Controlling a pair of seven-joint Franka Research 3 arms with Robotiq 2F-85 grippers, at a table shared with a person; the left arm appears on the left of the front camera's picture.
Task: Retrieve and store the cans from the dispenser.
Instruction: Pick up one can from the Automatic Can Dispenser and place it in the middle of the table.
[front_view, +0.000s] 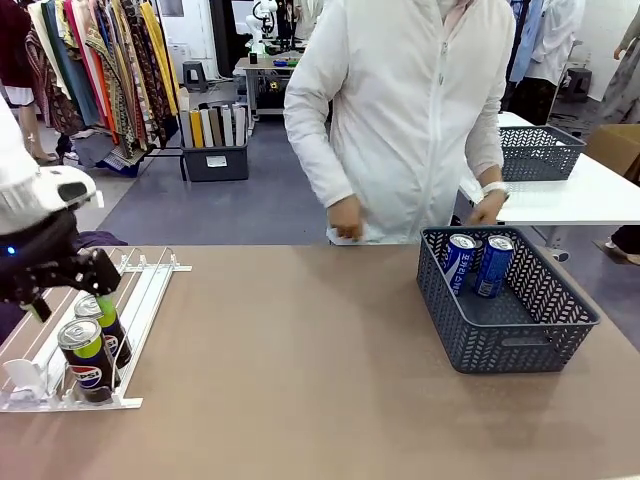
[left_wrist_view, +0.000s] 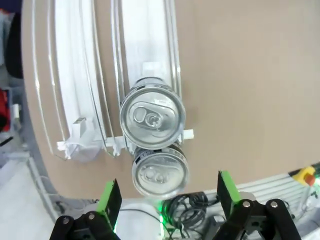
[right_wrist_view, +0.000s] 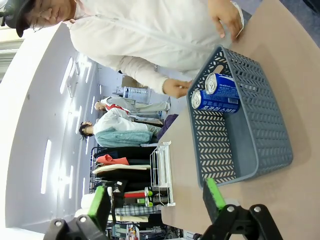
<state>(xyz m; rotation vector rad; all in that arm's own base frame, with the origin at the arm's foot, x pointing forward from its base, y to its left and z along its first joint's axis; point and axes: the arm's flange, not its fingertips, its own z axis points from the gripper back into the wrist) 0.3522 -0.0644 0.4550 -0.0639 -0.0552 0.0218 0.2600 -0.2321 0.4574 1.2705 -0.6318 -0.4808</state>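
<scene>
Two black Pepsi cans stand in the white-and-clear dispenser (front_view: 150, 285) at the table's left, the front can (front_view: 88, 358) at the lane's low end and the second can (front_view: 107, 327) right behind it. My left gripper (front_view: 95, 275) hovers open just above them. Seen from the left wrist, the silver tops of the two cans (left_wrist_view: 152, 117) (left_wrist_view: 160, 172) lie below the gripper (left_wrist_view: 167, 197), whose green pads (left_wrist_view: 110, 200) stand wide apart. My right gripper (right_wrist_view: 156, 197) is open and holds nothing. Two blue cans (front_view: 460, 262) (front_view: 493, 265) lean in the dark grey basket (front_view: 505, 345).
A person in a white jacket stands at the far edge, both hands (front_view: 345, 218) low near the table. The basket (right_wrist_view: 265, 145) sits at the right of the table. Bare brown tabletop (front_view: 300, 380) lies between dispenser and basket. A second table with another basket (front_view: 540, 152) stands behind.
</scene>
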